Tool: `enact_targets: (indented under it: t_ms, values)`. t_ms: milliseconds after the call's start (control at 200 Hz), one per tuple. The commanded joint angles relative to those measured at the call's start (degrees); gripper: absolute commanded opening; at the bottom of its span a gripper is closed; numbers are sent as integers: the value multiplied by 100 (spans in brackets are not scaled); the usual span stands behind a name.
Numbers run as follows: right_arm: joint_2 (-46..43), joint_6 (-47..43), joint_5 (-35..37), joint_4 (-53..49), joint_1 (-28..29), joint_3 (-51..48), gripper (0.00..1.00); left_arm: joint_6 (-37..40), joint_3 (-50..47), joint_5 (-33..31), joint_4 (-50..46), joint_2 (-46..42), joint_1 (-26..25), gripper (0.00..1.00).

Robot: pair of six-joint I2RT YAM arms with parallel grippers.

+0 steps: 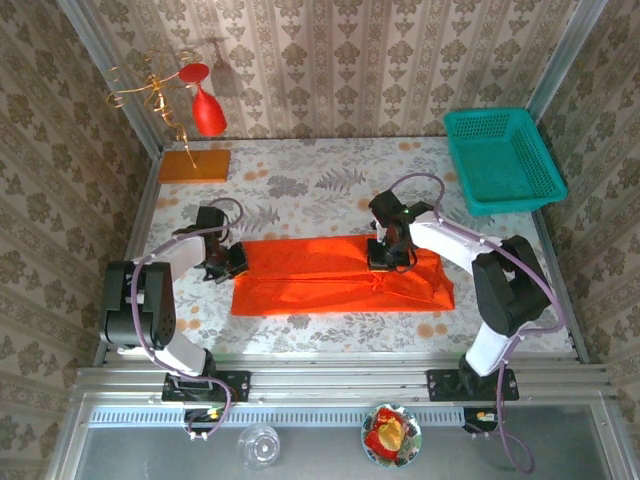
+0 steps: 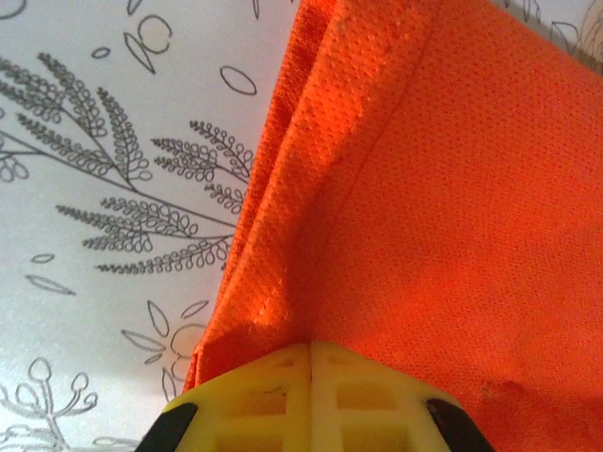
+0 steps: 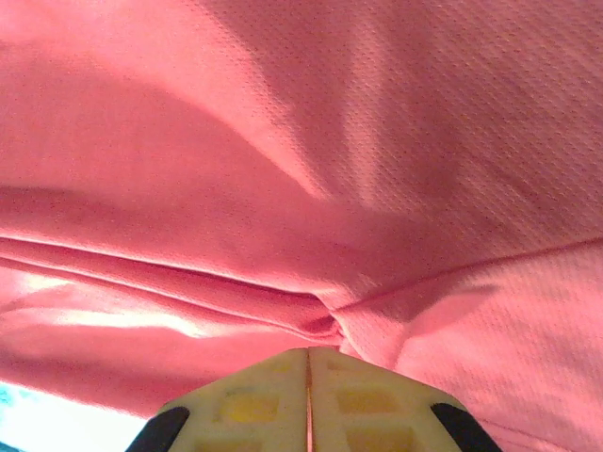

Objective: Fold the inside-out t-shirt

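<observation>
The inside-out t-shirt (image 1: 340, 285) lies as a long orange-red band across the middle of the table, with creases running along it. My left gripper (image 1: 233, 260) is at the middle of its left edge. In the left wrist view the yellow jaws (image 2: 310, 350) are shut, with the hemmed edge of the t-shirt (image 2: 452, 188) pinched at their tip. My right gripper (image 1: 386, 256) sits midway between the far and near edges, right of the middle. In the right wrist view its jaws (image 3: 308, 354) are shut on a gathered fold of the t-shirt (image 3: 330, 141), and cloth shows in the seam between them.
A teal basket (image 1: 500, 160) stands at the back right. A flat orange-brown board (image 1: 194, 165) lies at the back left, under a red wine glass (image 1: 208, 112) hanging from a gold wire stand. A glass bowl (image 1: 260, 445) and a dish (image 1: 391, 435) sit below the near rail.
</observation>
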Motion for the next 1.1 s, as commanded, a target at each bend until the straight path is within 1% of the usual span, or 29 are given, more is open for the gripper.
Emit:
enact_targets:
  t_ms: [0,70,185,260,340,415,480,630,730,880,1020,1090]
  values:
    - [389,200,-254,307,-3,-97,10,114,-66,73,158,47,88,0]
    - [648,225,-143,314,-6,-161,10,144,-111,73,167,28,148,0]
    - [797,245,-79,344,-13,-315,9,205,-171,64,142,-23,281,0]
    - [724,236,-156,338,-23,-328,9,236,-190,70,123,-54,361,0]
    - [412,237,-190,359,-59,-330,10,277,-207,82,94,-85,431,0]
    - [11,215,-188,386,-177,-364,16,328,-224,82,79,-88,487,0]
    - [-273,108,-82,272,-369,-388,18,352,-256,82,70,-103,543,0]
    - [-669,-431,222,-205,-1163,-526,23,410,-297,91,79,-143,698,0]
    - [-766,-969,557,-445,-1646,-604,31,440,-288,82,79,-146,762,0]
    - [-582,-1712,954,-663,-1996,-601,44,459,-221,117,78,-95,789,1]
    - [-9,-1803,1281,-896,-2009,-316,52,465,-149,152,54,-41,789,1]
    - [132,-1803,1423,-872,-2009,-271,55,479,-139,144,29,-50,791,1]
